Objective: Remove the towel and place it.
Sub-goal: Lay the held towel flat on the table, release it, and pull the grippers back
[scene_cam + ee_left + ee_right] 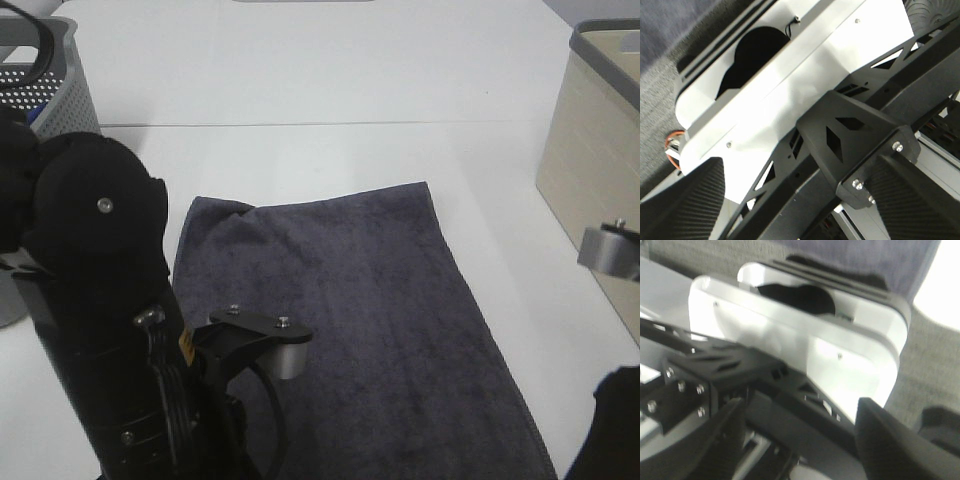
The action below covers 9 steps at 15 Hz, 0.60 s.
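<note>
The dark charcoal-grey towel lies spread flat on the white table, running from the middle toward the near edge, with its far left corner slightly rumpled. My left arm stands at the near left beside the towel's left edge and does not touch it. Part of my right arm shows at the right edge, apart from the towel. In the left wrist view my left gripper has its fingers spread apart, empty, over the robot's frame. My right gripper is likewise spread and empty.
A grey perforated basket stands at the back left. A beige bin with a grey rim stands at the right. Both wrist views show the robot's white and black base frame, grey floor and part of the towel.
</note>
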Motion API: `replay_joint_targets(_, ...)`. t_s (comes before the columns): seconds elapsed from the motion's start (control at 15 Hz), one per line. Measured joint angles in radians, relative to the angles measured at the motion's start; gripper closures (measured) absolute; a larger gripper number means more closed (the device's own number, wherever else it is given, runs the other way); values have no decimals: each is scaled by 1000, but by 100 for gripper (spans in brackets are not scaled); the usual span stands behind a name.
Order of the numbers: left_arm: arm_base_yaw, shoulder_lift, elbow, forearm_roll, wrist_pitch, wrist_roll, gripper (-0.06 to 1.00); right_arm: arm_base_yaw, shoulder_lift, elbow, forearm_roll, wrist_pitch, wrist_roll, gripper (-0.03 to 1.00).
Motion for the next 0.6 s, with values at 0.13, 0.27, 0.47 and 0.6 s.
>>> replay_joint_targets(0.13, 26, 0, -48, 56, 19, -1, 19, 0, 1, -73, -47, -42, 36, 34)
replay_joint_targets(0.27, 119, 0, -96, 110, 19, -2, 19, 0, 31, -171, -140, -56, 61, 34)
replay_joint_targets(0.47, 285, 3, -137, 150, 18, 35, 19, -1, 130, -312, -193, -56, 59, 34)
replay_joint_targets(0.6, 421, 4, -202, 166, -7, 79, 19, -1, 286, -468, -185, -56, 21, 34)
